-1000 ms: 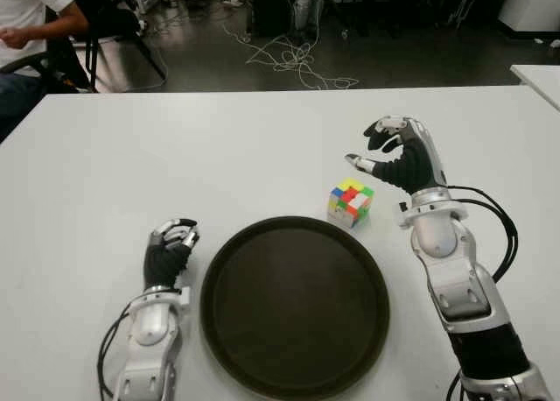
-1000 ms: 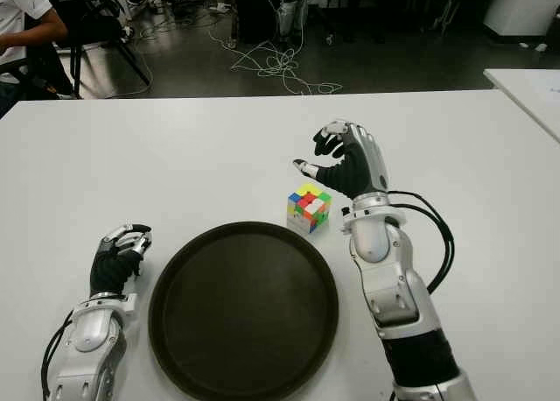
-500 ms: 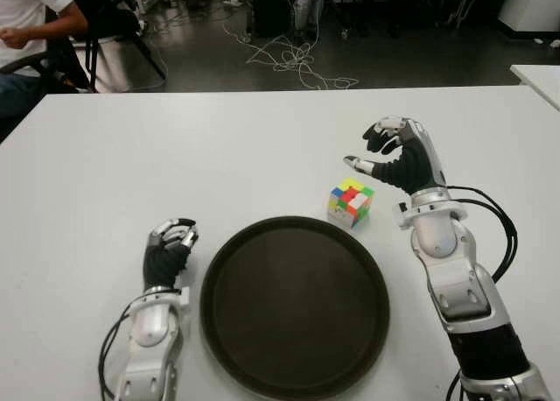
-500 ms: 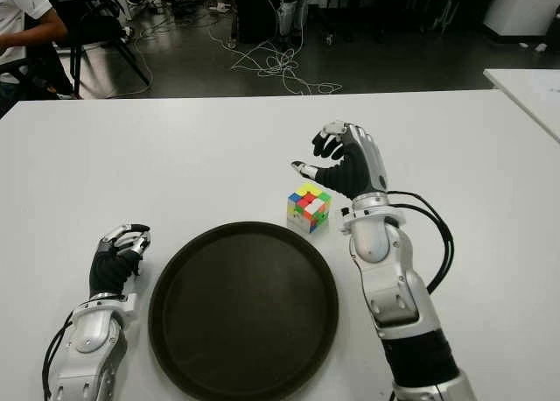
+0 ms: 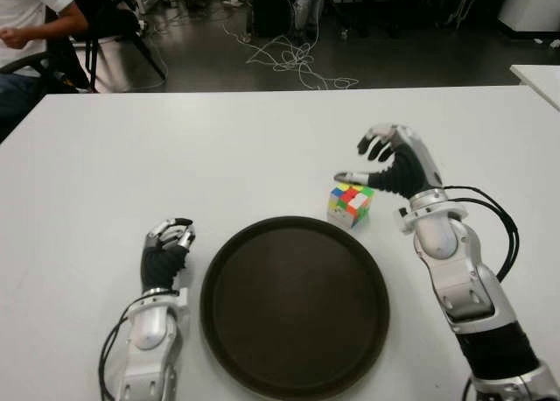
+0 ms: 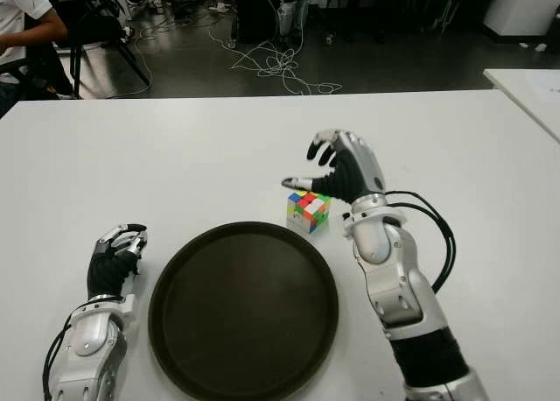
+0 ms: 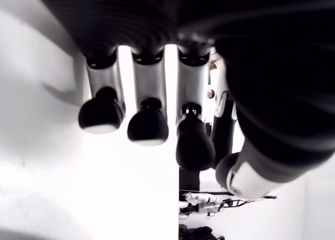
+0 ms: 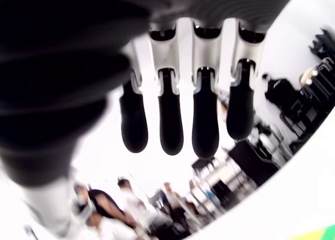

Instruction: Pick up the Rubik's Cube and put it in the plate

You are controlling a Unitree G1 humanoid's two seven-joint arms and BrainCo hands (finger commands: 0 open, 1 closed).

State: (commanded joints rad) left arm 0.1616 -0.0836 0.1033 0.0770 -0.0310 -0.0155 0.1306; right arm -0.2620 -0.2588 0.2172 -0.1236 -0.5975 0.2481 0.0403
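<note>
The right hand (image 5: 389,163) is hovering, fingers spread, just over the Rubik's Cube (image 5: 350,201); the left hand (image 5: 166,250) is sitting curled left of the plate (image 5: 294,305).

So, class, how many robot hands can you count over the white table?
2. The left hand shows left of the dark plate; the right hand hovers open beside the Rubik's Cube.

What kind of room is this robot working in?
Probably a robotics lab or workshop: a plain white table, loose cables tangled on the dark floor behind it, and a seated person at the edge.
</note>
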